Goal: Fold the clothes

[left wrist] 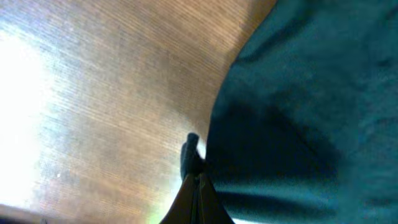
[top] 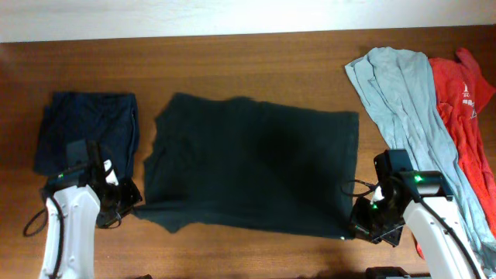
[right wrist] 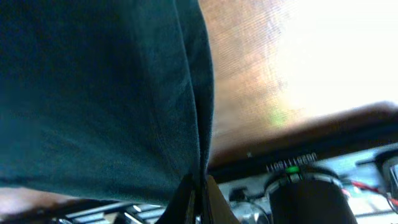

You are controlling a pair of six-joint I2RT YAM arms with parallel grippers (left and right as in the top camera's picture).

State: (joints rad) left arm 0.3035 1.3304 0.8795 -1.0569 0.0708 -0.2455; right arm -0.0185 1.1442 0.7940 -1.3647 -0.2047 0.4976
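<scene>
The clothes lie on the wooden table [top: 232, 62]. A large black garment [top: 248, 163] is spread flat in the middle. My left gripper [top: 133, 203] is at its near left corner, shut on the fabric edge [left wrist: 198, 177]. At the near right corner my right gripper [top: 353, 227] is shut on the hem [right wrist: 199, 185], which hangs as a fold [right wrist: 196, 93] in the right wrist view. A navy garment [top: 87, 132] lies folded at the far left. A pale blue-grey one [top: 403, 93] and a red one [top: 465, 108] lie crumpled at the right.
The table's front edge runs just below both grippers. Cables and robot base hardware [right wrist: 311, 186] show beyond that edge in the right wrist view. A pale wall borders the table's far side.
</scene>
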